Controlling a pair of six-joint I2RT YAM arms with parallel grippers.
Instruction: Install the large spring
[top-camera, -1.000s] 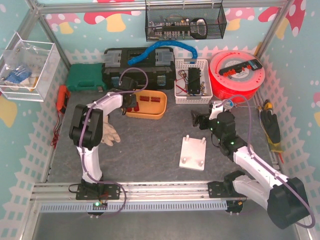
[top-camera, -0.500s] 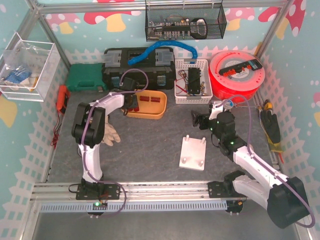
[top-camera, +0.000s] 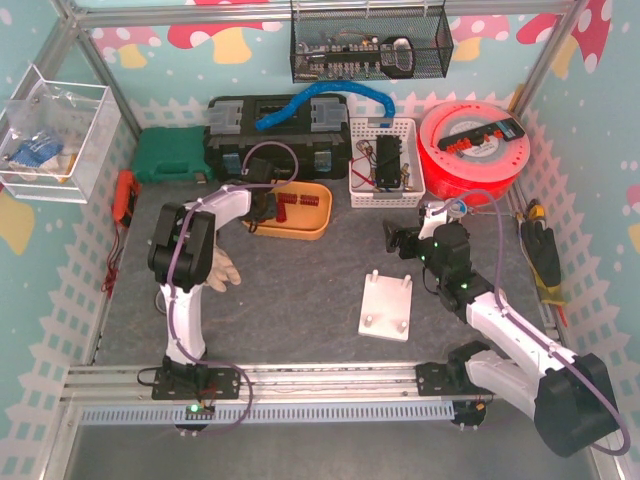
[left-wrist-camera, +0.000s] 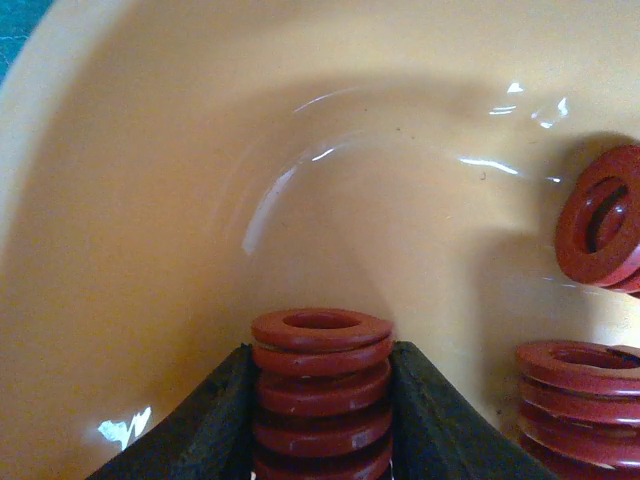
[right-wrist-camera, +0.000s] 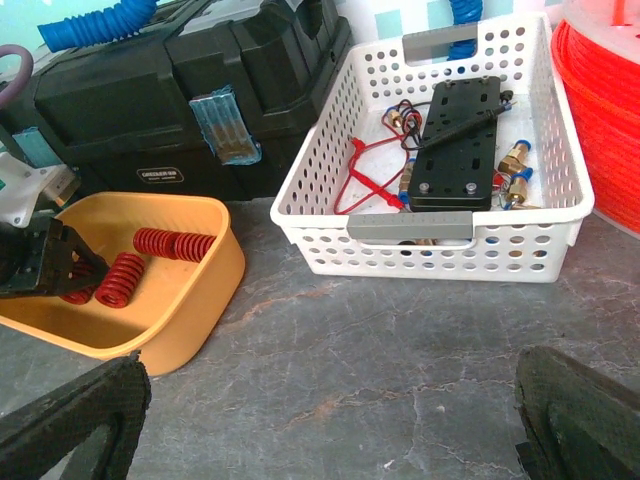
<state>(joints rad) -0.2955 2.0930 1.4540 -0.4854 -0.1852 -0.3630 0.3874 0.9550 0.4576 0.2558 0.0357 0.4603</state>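
Nearest the arm bases, a flat white plate with upright pegs (top-camera: 387, 307) lies on the grey stone-patterned counter (top-camera: 290, 300), with nothing mounted on its pegs. Just beyond it, the right pincer (right-wrist-camera: 325, 430) hangs over bare counter. Its two black fingers (right-wrist-camera: 75, 420) are spread wide to either edge of the wrist view and grip nothing.

To the left, a beige fabric glove (top-camera: 220, 270) lies beside the left arm. That arm reaches away into a shallow orange plastic tub (top-camera: 300, 228). There the left pincer (left-wrist-camera: 322, 420) is pressed onto a red coil spring (left-wrist-camera: 322, 395), one dark finger (left-wrist-camera: 215, 420) against each flank. The spring's ring-shaped end sticks out past the fingertips toward the tub's curved wall. The pictures do not show whether the spring is touching the tub floor or lifted off it.

More red springs are in the same tub. One lies on its side just right of the gripped one (left-wrist-camera: 575, 400), and two short ones lie end to end further right (left-wrist-camera: 600, 215), near the far wall (right-wrist-camera: 170, 243).

Right of the tub sits a white perforated plastic basket (right-wrist-camera: 450, 240) holding a black block (right-wrist-camera: 460, 140), red wire and small brass fittings. Behind the tub is a black plastic toolbox (right-wrist-camera: 150, 100), with a blue corrugated hose (top-camera: 320, 97) draped on it. A green plastic case (top-camera: 170, 155) is at its left and a red round spool (top-camera: 475, 140) is at the far right.
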